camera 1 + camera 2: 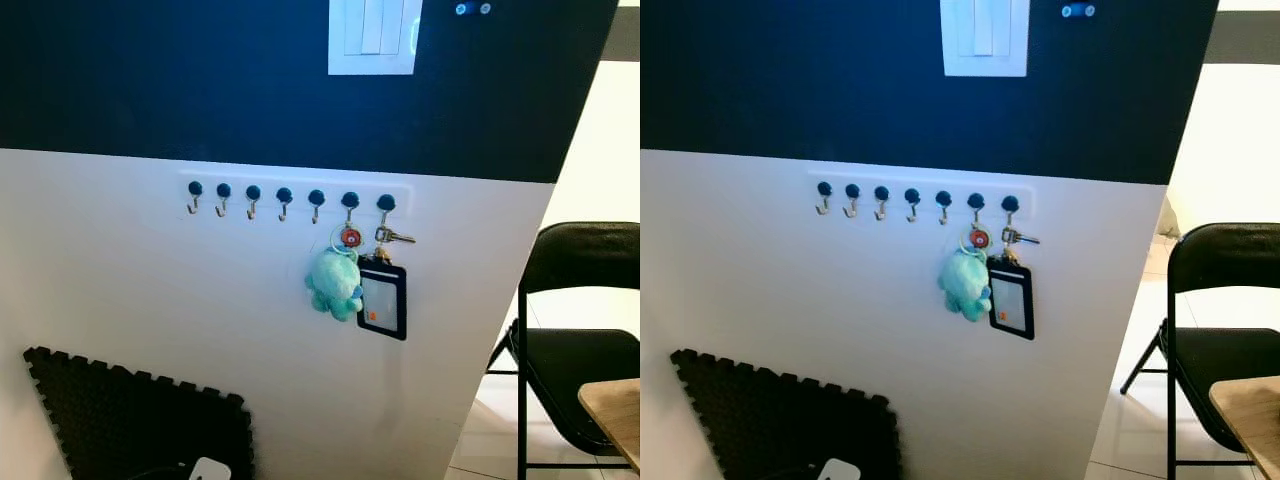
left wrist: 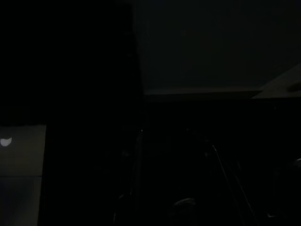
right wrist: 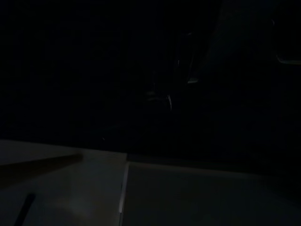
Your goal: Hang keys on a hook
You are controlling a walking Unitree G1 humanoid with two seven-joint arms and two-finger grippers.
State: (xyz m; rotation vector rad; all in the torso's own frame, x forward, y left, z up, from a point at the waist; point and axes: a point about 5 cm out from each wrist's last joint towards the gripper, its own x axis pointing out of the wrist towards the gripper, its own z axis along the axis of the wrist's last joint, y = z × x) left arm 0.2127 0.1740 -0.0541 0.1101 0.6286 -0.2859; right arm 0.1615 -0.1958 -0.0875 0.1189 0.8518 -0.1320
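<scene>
Right now the head camera looks at a wall painted dark navy above and white below, and mounted on the white part is a white rail of seven small metal hooks with dark blue round caps (image 1: 285,197). Five hooks on the left hang bare. On the sixth hook (image 1: 350,203) sits a ring with a small red round tag (image 1: 351,237) and a teal plush toy (image 1: 335,284) dangling beneath it. On the seventh hook, the rightmost one (image 1: 386,205), hang the silver keys (image 1: 393,237), one blade sticking out sideways to the right, and just below them a black badge holder with a white card (image 1: 382,299), which touches the plush toy's side. So the keys are up on a hook.

Above the rail, on the navy band, is a white rocker light switch plate (image 1: 374,36). Down at the lower left a black interlocking foam floor mat (image 1: 140,423) leans against the wall. To the right stands a black folding chair (image 1: 580,340), and the corner of a light wooden table (image 1: 612,403) pokes in beside it.

Both wrist views are very dark; faint pale floor tiles can be made out, and I cannot tell whether either gripper's fingers are spread or pressed together.
</scene>
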